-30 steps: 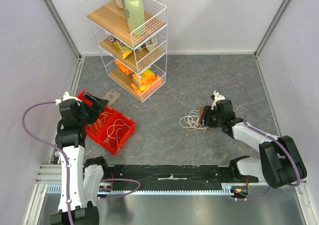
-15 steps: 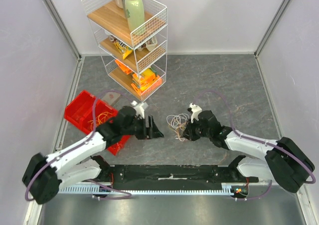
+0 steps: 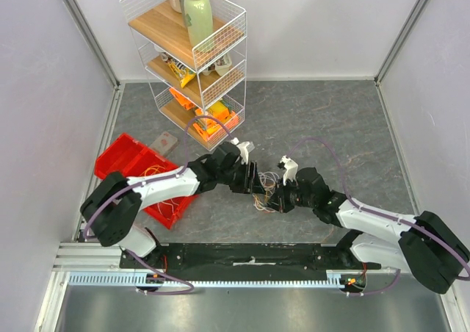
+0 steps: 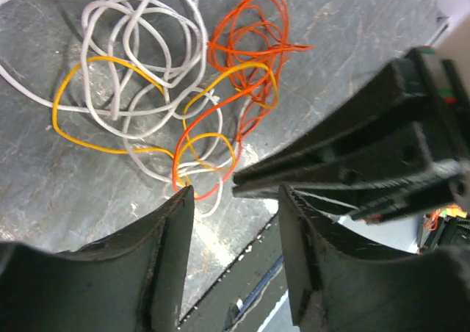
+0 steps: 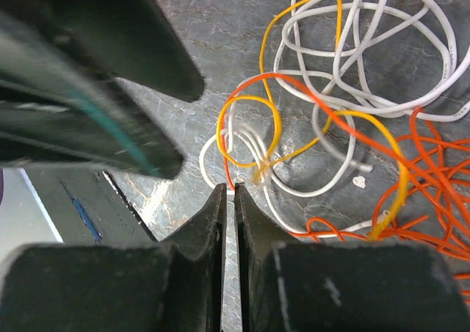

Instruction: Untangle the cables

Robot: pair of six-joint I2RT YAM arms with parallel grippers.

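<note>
The cables (image 3: 266, 187) are a loose tangle of orange, yellow and white wires on the grey tabletop between my two grippers. They also show in the left wrist view (image 4: 183, 112) and the right wrist view (image 5: 345, 119). My left gripper (image 3: 255, 181) is open and empty at the tangle's left edge, its jaws (image 4: 235, 196) apart just short of the wires. My right gripper (image 3: 275, 200) is at the tangle's near edge. Its jaws (image 5: 228, 189) are pressed together with an orange and a white strand at the tips. The two grippers nearly touch.
A red bin (image 3: 121, 163) holding more wires sits at the left under the left arm. A white wire shelf (image 3: 192, 60) with bottles and packets stands at the back. A small grey card (image 3: 165, 141) lies beside the bin. A black strip (image 3: 250, 255) runs along the near edge.
The left arm swung from the red bin across to the tangle at the centre. The right gripper dragged the cables leftward and nearer. The two grippers have come together.
</note>
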